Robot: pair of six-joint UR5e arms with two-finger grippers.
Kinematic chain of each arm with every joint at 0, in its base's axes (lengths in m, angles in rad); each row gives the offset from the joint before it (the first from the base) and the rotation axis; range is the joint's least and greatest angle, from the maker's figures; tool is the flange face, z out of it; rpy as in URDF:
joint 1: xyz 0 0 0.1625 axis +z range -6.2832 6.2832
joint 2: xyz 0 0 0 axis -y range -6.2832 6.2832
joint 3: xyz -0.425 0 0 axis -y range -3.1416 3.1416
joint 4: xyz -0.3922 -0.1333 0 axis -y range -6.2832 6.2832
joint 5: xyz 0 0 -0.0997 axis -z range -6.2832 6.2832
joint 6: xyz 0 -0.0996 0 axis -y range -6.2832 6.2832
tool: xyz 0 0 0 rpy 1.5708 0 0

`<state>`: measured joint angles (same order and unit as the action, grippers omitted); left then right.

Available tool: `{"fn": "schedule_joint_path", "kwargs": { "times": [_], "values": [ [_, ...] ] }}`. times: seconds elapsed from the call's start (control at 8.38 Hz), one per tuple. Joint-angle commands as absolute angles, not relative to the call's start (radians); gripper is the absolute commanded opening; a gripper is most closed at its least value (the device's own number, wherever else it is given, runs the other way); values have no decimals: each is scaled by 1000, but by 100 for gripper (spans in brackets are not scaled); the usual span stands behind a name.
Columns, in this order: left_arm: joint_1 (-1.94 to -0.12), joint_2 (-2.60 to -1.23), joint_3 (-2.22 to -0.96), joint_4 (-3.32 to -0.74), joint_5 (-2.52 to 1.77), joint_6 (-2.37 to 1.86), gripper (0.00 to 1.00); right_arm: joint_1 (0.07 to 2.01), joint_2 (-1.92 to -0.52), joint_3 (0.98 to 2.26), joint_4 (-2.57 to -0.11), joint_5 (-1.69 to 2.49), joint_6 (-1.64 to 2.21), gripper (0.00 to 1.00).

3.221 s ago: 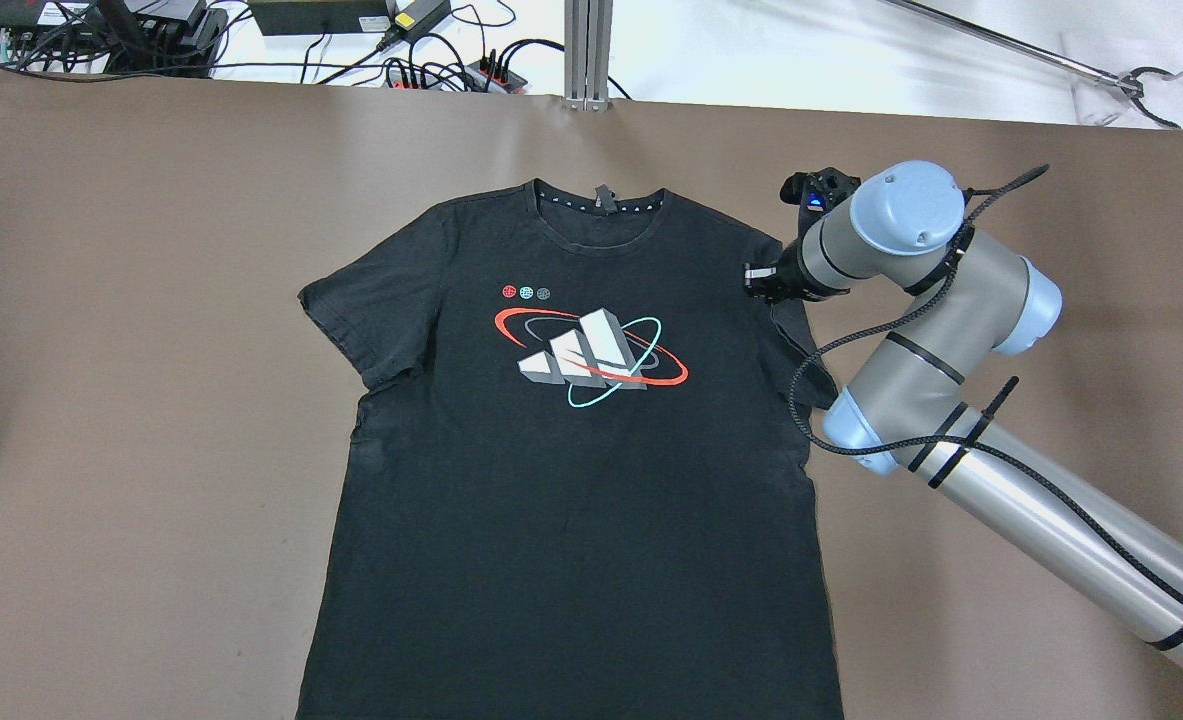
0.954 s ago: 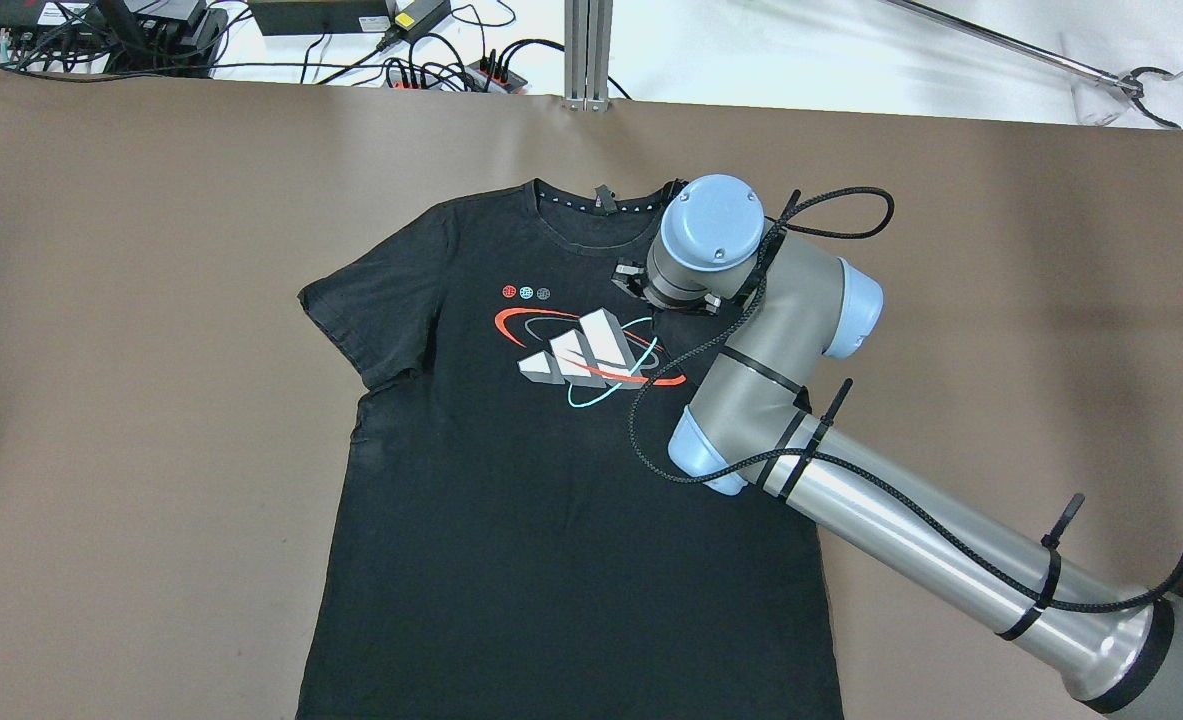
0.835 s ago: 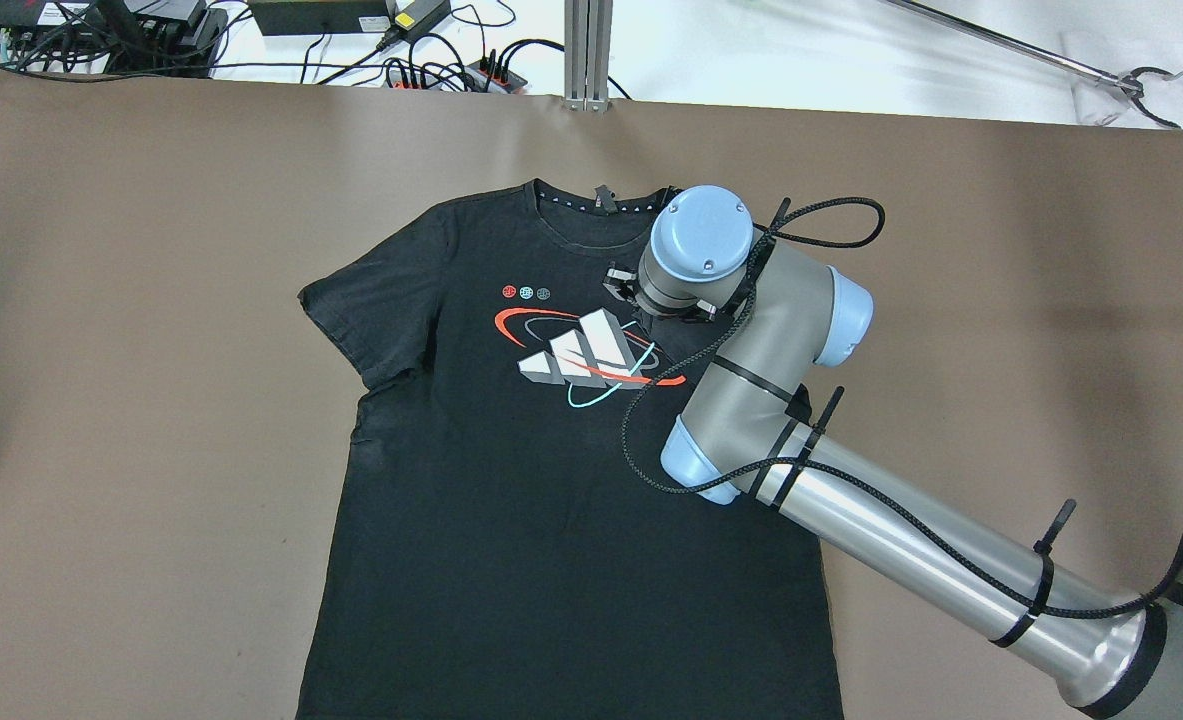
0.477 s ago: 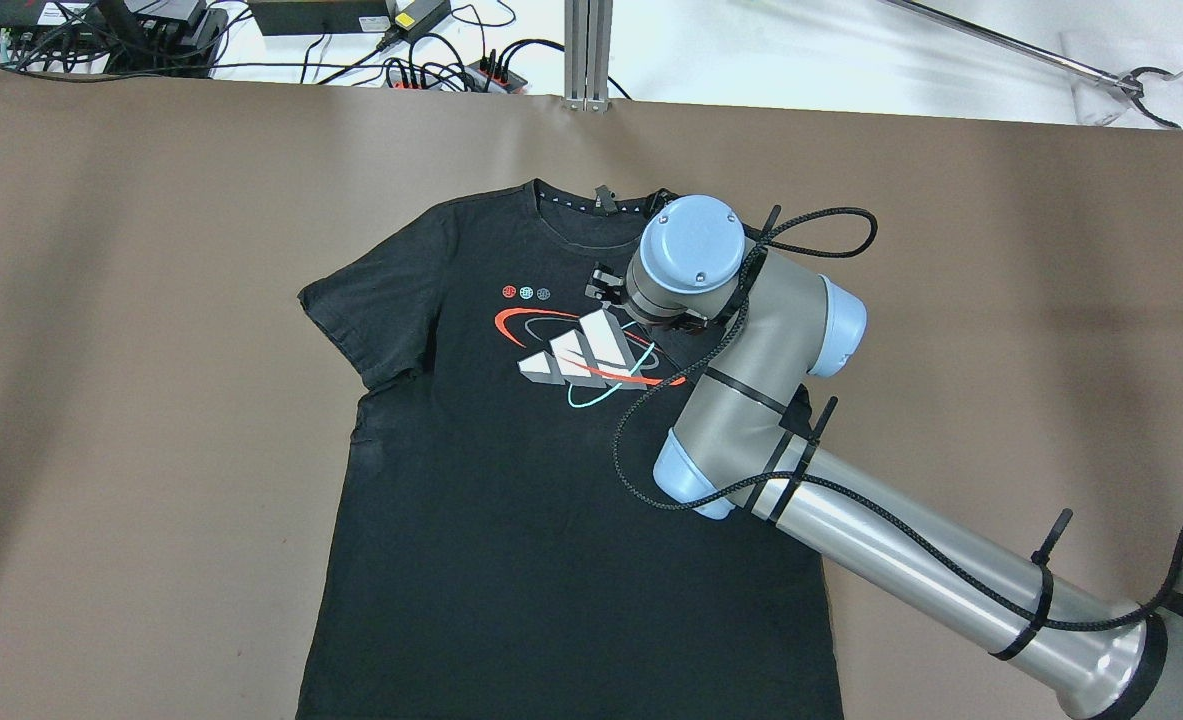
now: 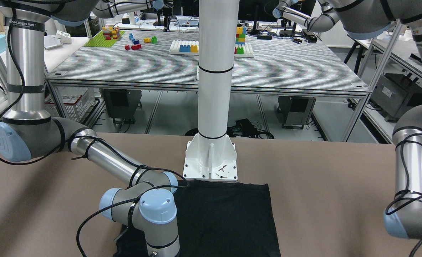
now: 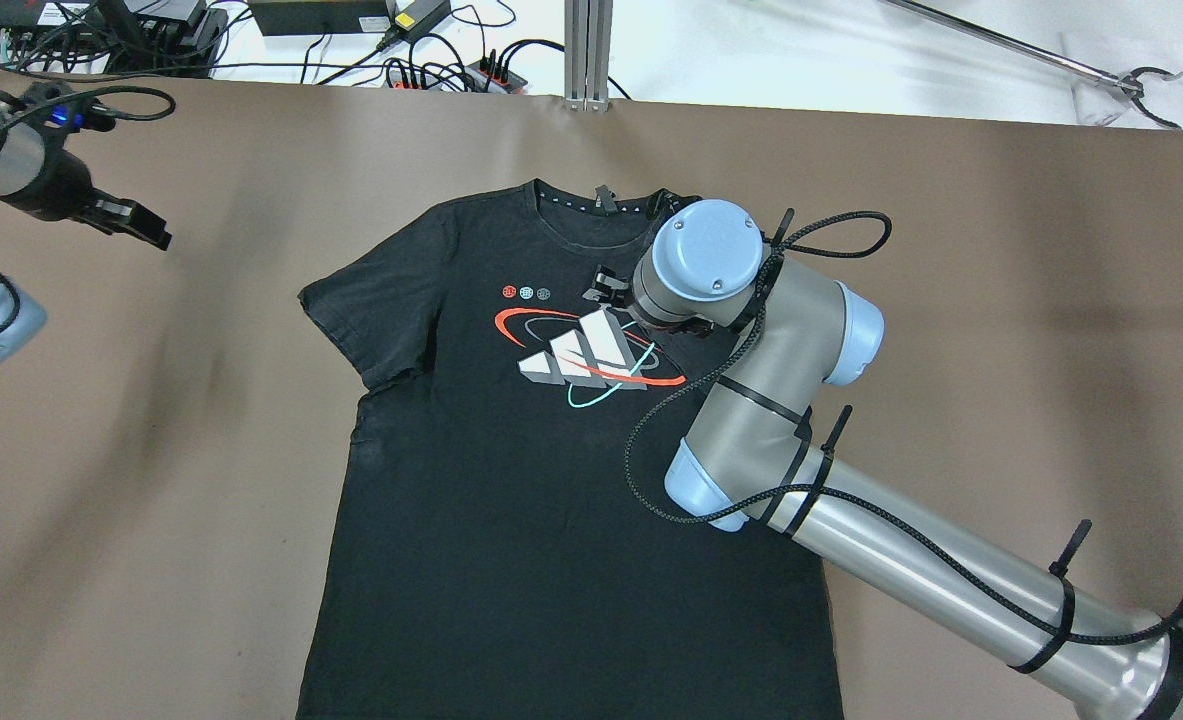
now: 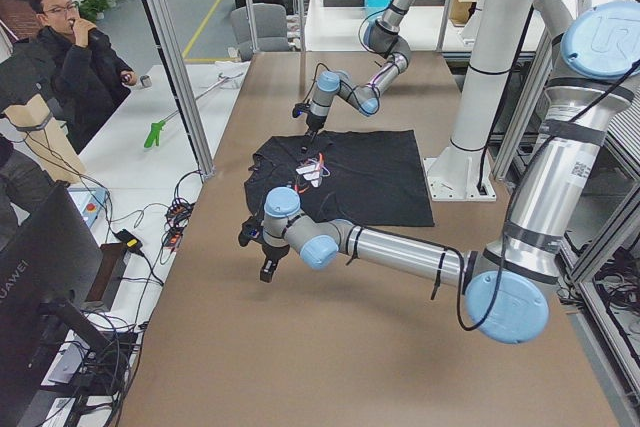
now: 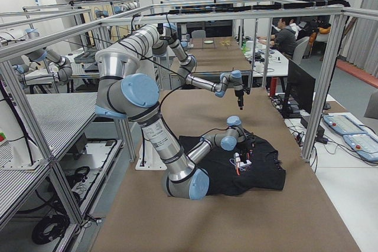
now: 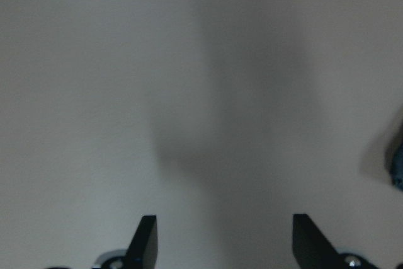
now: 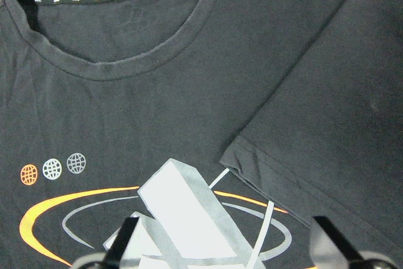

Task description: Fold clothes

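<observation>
The clothes are a black T-shirt (image 6: 551, 520) with a white, red and teal print, lying flat, collar at the far side. Its right sleeve (image 10: 327, 111) lies folded in over the chest. My right gripper (image 6: 606, 285) hovers over the chest by the print; the right wrist view shows it (image 10: 230, 244) open and empty. My left gripper (image 6: 136, 222) is at the table's far left, off the shirt; the left wrist view shows it (image 9: 223, 237) open over bare table. The shirt also shows in the front view (image 5: 225, 217).
The brown table (image 6: 1001, 300) spreads wide on both sides of the shirt. The white pillar's base (image 5: 211, 160) stands at the shirt's hem edge. Cables and power strips (image 6: 431, 60) lie beyond the far edge. An operator (image 7: 80, 47) sits past the table.
My right gripper moved from the shirt's right shoulder leftward over the chest, and the right sleeve now lies folded in. My left gripper has come into view at the left.
</observation>
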<state>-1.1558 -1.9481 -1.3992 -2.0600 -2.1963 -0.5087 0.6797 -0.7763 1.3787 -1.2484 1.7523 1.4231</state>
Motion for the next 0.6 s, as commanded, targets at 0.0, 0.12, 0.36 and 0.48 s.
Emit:
{"fn": "schedule_joint_path", "kwargs": {
  "times": [0.0, 0.12, 0.36, 0.48],
  "values": [
    [-1082, -2077, -1250, -2068, -2252, -583, 75, 680, -796, 1385, -1247, 1752, 1395, 94],
    [-1060, -2091, -1247, -2069, -2278, -656, 72, 680, -798, 1385, -1247, 1750, 1393, 94],
    [-1017, -2098, -1247, -2101, -2278, -741, 64, 680, -795, 1384, -1243, 1747, 1393, 94],
    [-997, -2100, -1238, -2121, -2278, -762, 59, 680, -799, 1385, -1244, 1747, 1391, 94]
  ]
}}
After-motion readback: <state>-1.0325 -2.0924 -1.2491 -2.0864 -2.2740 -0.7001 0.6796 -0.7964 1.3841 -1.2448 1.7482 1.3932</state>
